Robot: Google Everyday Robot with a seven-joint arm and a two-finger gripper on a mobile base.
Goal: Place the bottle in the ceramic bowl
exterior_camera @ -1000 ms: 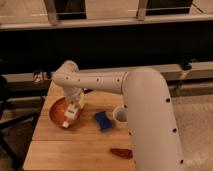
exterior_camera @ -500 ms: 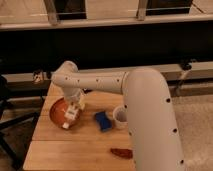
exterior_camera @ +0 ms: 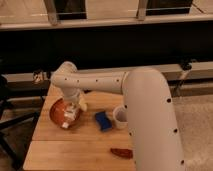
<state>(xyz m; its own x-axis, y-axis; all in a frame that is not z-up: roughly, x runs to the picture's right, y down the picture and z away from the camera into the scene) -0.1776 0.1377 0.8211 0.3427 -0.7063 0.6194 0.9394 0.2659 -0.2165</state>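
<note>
In 1 second the gripper (exterior_camera: 74, 106) has barely moved, the bottle (exterior_camera: 68, 119) sits low in the ceramic bowl (exterior_camera: 56, 111), and I cannot tell its grip, so release looks near.

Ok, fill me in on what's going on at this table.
The robot's single arm reaches across the wooden table, and its gripper hangs over the ceramic bowl at the table's left end. The pale bottle sits just below the gripper, inside the bowl's outline, near its right side. Whether it is released cannot be told. A white cup, a blue object and a dark red object lie to the right.
</note>
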